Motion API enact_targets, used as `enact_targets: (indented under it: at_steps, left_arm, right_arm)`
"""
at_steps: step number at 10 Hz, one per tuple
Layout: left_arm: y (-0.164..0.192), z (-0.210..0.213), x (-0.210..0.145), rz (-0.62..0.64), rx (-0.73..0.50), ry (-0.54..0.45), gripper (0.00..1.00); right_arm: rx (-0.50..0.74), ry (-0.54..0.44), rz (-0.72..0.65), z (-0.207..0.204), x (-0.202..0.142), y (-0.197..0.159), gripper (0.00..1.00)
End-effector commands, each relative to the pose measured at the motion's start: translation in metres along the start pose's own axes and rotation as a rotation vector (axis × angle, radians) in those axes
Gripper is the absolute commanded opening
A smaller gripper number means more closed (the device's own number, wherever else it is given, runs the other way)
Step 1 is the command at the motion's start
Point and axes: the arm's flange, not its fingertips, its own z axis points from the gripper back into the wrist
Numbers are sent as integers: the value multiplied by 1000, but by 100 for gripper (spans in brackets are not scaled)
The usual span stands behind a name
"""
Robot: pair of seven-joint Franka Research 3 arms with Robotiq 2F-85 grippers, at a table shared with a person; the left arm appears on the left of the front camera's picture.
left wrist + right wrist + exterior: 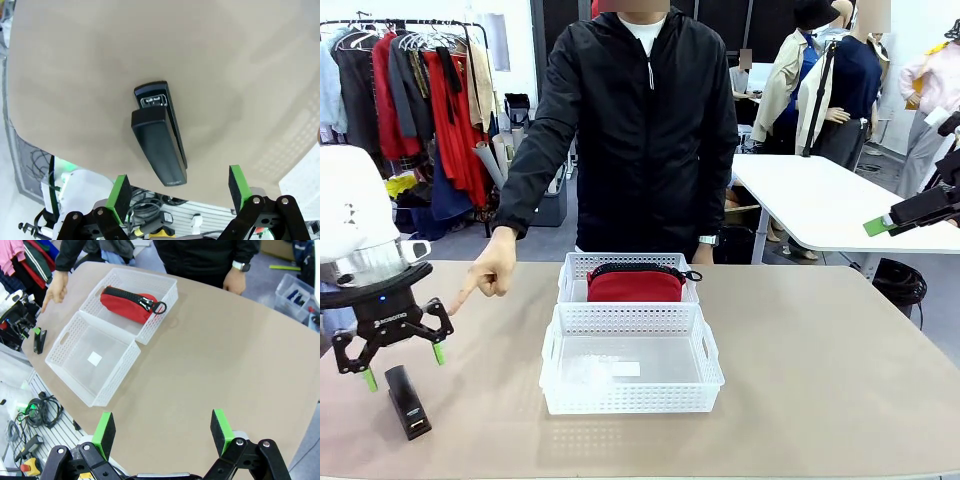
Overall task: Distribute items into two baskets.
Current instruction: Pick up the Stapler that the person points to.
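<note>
Left claw hangs wide open just above the table, pads down, nothing held. The step in hand looks like the stapler pick. The stapler lies flat near the table's left front edge. In the left wrist view its nearer end sits between your pads, and the body runs away from them at a slight slant. In the front view it lies just beside and below the claw, toward the robot's side. Before you drop, shift along its length so the pads straddle the middle of the body, not the end. Roll the wrist a touch to square the pads to the long sides. Close across the narrow width; the casing looks smooth and hard, so I'd expect it to pivot if caught off-centre. Come straight down and stop short of the tabletop. Mind the person's hand, finger pointing at the table near the claw. The pouch is already in the far basket; the near basket has no item in it, so that is your likely drop. Right claw is wide open too, raised off to the right, well apart from the baskets.
</note>
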Motion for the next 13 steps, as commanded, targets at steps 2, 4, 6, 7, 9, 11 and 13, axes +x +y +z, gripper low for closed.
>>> enact_targets:
  at_steps: [2, 4, 6, 7, 9, 11, 13]
  left_arm:
    - [-5, -21, 4, 37, 37, -25, 100]
    - [-7, -28, 4, 28, 24, -13, 100]
    - [-3, -19, 6, 13, 15, -1, 100]
    - [-3, -19, 6, 13, 15, -1, 100]
    - [-3, -19, 6, 13, 15, -1, 100]
    - [-3, -19, 6, 13, 15, -1, 100]
    - [-6, -24, 4, 14, 10, 6, 100]
  right_arm:
    - [1, -2, -1, 0, 0, 0, 100]
    - [1, -2, -1, 0, 0, 0, 100]
    - [1, -2, -1, 0, 0, 0, 100]
    - [1, -2, -1, 0, 0, 0, 100]
    - [1, -2, -1, 0, 0, 0, 100]
    - [1, -2, -1, 0, 0, 0, 100]
    - [1, -2, -1, 0, 0, 0, 100]
